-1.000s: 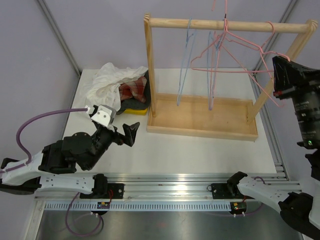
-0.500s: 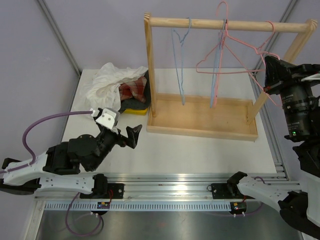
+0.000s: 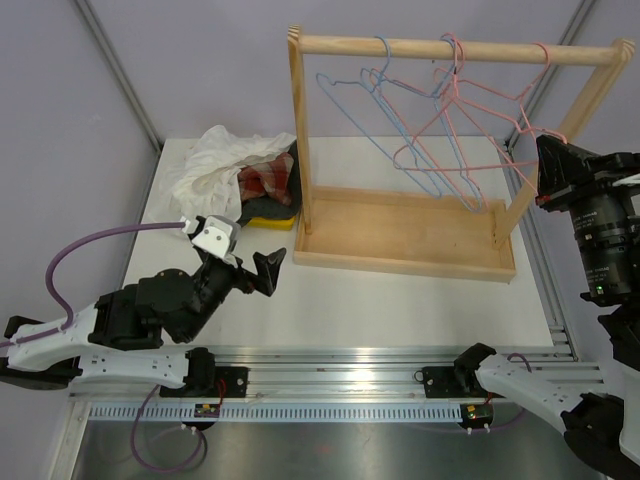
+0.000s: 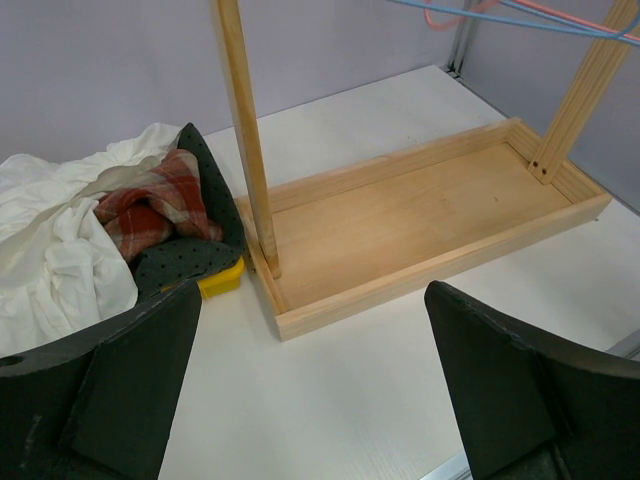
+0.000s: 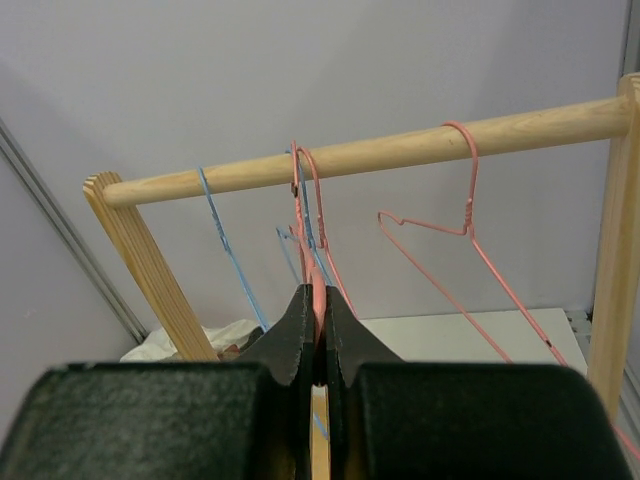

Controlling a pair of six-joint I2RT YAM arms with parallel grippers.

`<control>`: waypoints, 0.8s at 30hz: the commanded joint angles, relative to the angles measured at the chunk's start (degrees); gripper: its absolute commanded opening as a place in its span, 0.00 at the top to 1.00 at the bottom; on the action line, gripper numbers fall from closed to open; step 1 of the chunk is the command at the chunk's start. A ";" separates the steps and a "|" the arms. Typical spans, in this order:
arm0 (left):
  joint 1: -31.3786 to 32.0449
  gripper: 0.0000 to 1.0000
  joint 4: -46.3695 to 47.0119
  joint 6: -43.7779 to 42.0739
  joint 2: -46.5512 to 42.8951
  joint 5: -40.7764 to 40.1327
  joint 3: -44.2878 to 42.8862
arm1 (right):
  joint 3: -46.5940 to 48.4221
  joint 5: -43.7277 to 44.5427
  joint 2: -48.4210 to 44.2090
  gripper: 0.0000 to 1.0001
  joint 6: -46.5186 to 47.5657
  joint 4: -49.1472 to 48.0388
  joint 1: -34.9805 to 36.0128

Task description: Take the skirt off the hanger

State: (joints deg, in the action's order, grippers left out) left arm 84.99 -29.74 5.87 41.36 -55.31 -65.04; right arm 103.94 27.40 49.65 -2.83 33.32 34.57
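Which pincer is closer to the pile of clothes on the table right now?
Left. The left pincer is open above the table, just in front of the clothes pile. The right pincer is across the rack at its right end, shut on a pink hanger.

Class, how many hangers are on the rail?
5: blue hanger left, second blue hanger and two pink hangers together in the middle, third pink hanger far right. More may be hidden.
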 commanded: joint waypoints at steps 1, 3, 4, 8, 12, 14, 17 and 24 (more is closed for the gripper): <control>-0.09 0.01 3.55 0.11 -0.06 0.11 0.35 | 0.12 -1.20 1.59 1.00 -0.34 0.08 0.15; -0.09 0.01 3.46 0.55 -0.06 0.03 0.61 | 1.00 -1.47 2.64 1.00 -0.33 0.08 0.15; -0.09 0.01 3.28 0.55 -0.06 0.11 0.52 | 1.26 -1.38 2.82 1.00 -0.42 0.08 0.15; -0.09 0.01 2.76 1.07 -0.14 -0.06 0.70 | 0.92 -1.38 2.65 0.94 -1.21 0.60 0.15; -0.09 0.01 2.67 0.90 -0.41 -0.24 0.70 | 0.03 -0.51 0.54 0.01 -1.56 1.22 0.24; -0.09 0.01 2.67 0.64 -0.41 -0.32 0.53 | 0.12 0.02 -0.51 0.00 -1.30 2.01 0.15; -0.09 0.01 2.32 0.55 -0.32 -0.59 -0.18 | -0.84 -0.76 -3.31 0.00 -0.86 2.36 0.15; -0.09 0.01 -0.50 0.29 -2.07 -2.17 -2.46 | -9.10 0.11 -16.94 0.00 0.71 -3.52 0.15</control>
State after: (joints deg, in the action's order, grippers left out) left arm 84.99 -31.14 6.07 40.84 -55.64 -64.82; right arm 97.30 26.37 37.91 -3.66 34.63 34.57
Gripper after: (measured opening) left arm 0.987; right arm 0.993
